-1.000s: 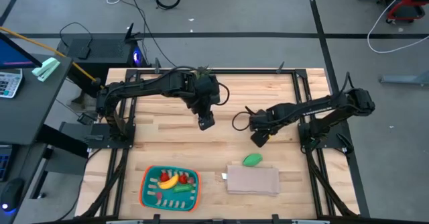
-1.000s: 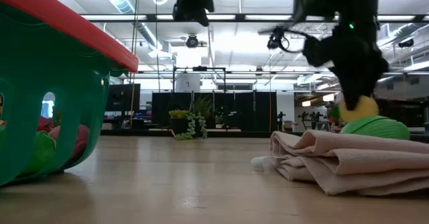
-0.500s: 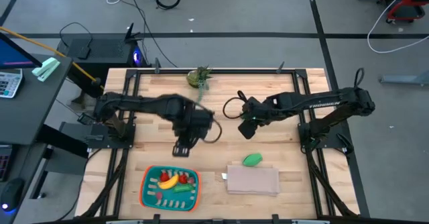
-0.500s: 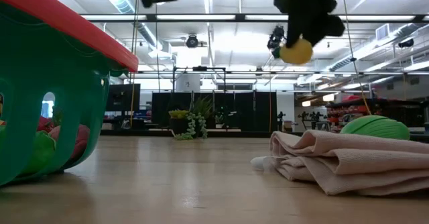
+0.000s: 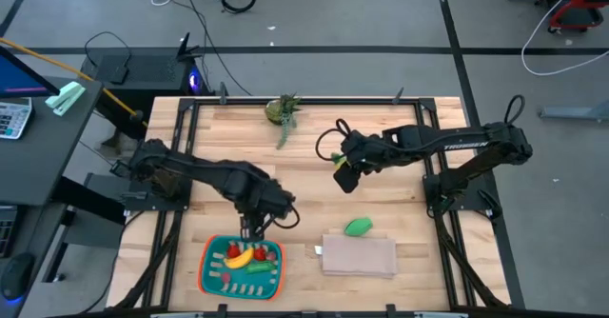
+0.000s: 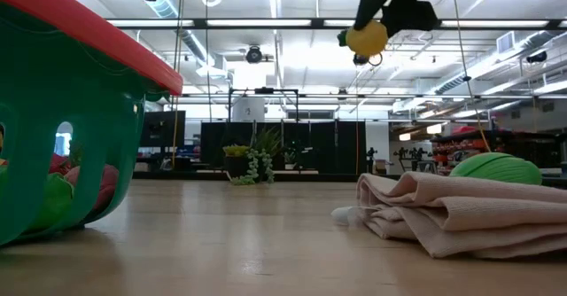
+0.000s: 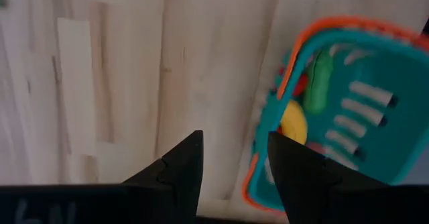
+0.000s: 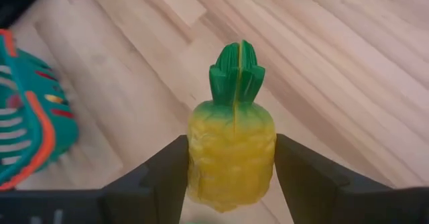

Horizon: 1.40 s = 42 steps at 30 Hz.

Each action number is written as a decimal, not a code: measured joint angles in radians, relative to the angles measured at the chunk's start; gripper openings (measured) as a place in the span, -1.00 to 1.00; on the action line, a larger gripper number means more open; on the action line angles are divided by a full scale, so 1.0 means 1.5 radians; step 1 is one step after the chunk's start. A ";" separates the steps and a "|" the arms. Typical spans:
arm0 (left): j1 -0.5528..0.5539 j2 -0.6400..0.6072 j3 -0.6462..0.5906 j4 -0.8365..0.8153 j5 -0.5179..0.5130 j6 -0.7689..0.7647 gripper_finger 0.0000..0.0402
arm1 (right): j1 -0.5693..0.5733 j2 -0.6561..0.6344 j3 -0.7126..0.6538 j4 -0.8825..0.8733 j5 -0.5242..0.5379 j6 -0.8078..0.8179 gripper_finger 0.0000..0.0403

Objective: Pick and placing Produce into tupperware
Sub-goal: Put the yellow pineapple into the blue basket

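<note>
Right gripper (image 8: pixel 231 177) is clamped on a small yellow toy pineapple with a green leafy crown (image 8: pixel 232 150), one dark finger pressed to each flank of the fruit, and in the high view it hangs above the wooden slat table (image 5: pixel 381 204) at about two o'clock from the table's middle. From table height the pineapple (image 6: pixel 367 39) shows as a yellow ball held well clear of the tabletop. Left gripper (image 7: pixel 231 167) has its fingers apart with nothing between them; it sits just beside the far rim of the shallow teal tupperware tray with the orange rim (image 5: pixel 205 261), which lies at about seven o'clock. Inside the tray are a yellow banana (image 5: pixel 239 258), a green piece (image 5: pixel 258 268) and small red pieces, though the red ones are too small to tell apart. A green rounded toy vegetable (image 5: pixel 358 227) rests on the table at about five o'clock, touching or nearly touching the far edge of a folded beige-pink cloth slab (image 5: pixel 360 256). A green leafy plant (image 5: pixel 283 111) stands at twelve o'clock by the table's far edge.
</note>
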 joint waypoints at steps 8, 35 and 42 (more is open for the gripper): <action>-0.018 -0.036 -0.001 0.001 -0.045 -0.128 -0.15 | 0.036 0.000 0.000 0.149 -0.058 -0.036 0.04; 0.149 -0.219 0.000 0.001 -0.203 -0.049 -0.15 | 0.189 0.302 0.000 0.813 -0.110 -0.194 0.04; 0.177 -0.222 0.000 0.002 -0.211 0.001 -0.15 | 0.199 0.412 0.018 0.997 -0.144 -0.201 0.04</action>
